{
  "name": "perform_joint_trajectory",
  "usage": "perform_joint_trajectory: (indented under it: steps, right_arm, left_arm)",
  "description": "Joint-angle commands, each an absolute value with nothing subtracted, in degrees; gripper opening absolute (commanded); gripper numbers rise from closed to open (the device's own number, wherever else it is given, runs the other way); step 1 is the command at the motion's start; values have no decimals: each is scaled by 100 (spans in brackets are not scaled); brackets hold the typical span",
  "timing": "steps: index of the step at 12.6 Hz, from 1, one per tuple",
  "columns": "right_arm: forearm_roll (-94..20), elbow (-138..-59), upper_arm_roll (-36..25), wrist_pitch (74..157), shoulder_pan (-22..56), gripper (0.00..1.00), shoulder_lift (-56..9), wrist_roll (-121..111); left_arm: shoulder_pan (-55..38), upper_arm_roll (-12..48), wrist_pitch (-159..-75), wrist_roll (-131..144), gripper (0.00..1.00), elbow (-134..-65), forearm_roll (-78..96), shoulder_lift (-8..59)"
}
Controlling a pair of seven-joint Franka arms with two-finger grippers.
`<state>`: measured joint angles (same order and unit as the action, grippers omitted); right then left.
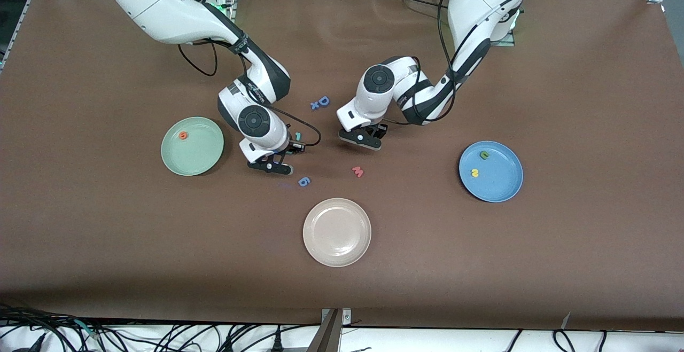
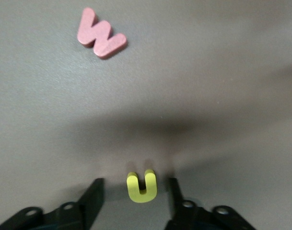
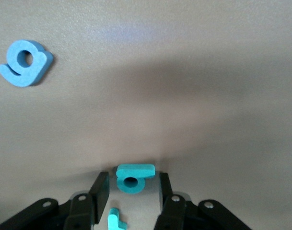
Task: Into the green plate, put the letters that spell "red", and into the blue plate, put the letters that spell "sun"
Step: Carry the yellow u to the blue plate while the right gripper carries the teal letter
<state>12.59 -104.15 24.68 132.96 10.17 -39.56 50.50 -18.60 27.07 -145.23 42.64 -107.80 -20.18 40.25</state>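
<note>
The yellow "u" (image 2: pixel 142 187) sits flat on the desk (image 1: pixel 561 266), right between the left gripper's (image 2: pixel 136 194) fingers, which stand apart with daylight on both sides of the letter. Nothing gripped yet. For a clean pick the fingers want to come in square across the two arms of the letter, low to the desk, so the foam doesn't pop out sideways. The pink "w" (image 2: pixel 100 34) lies well clear ahead of that gripper, no bother.

Over at the right gripper (image 3: pixel 131 191), the teal "d" (image 3: pixel 134 177) lies between its fingers too, a sliver of gap each side; not clamped as far as I can see. The teal "r" (image 3: pixel 115 219) sits just beside it, deeper in toward the gripper's palm. The risk there, I'd say, is dragging both. The blue "g" (image 3: pixel 25 62) lies well off.

Then it's outward: green plate (image 1: pixel 206 159) holds the orange "e" (image 1: pixel 183 135), blue plate (image 1: pixel 505 181) holds the green arch (image 1: pixel 484 155) and yellow "s" (image 1: pixel 474 172).
</note>
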Motion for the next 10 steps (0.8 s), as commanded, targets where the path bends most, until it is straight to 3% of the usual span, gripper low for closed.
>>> perform_joint_trajectory:
  steps: [1, 3, 5, 7, 10]
  right_arm:
    - [1336, -10494, 2496, 13395, 1002, 50, -3946, 5142]
    - [1345, -10520, 2487, 13395, 1002, 48, -3938, 5142]
    - [1345, -10521, 2479, 13395, 1002, 33, -3938, 5142]
    - [1345, -10521, 2479, 13386, 1002, 26, -3937, 5150]
    - [1345, -10521, 2479, 13377, 993, 24, -3938, 5150]
  left_arm:
    - [-1899, 2681, -14537, 4719, 10, -10723, -2224, 4052]
    - [-1829, 2689, -14450, 4685, 4, -10731, -2232, 3964]
    - [-1776, 2689, -14283, 4641, 4, -10731, -2232, 3903]
    - [-1522, 2786, -13916, 4388, 4, -10723, -2215, 3692]
    - [-724, 3302, -13248, 3544, 4, -10723, -2136, 3481]
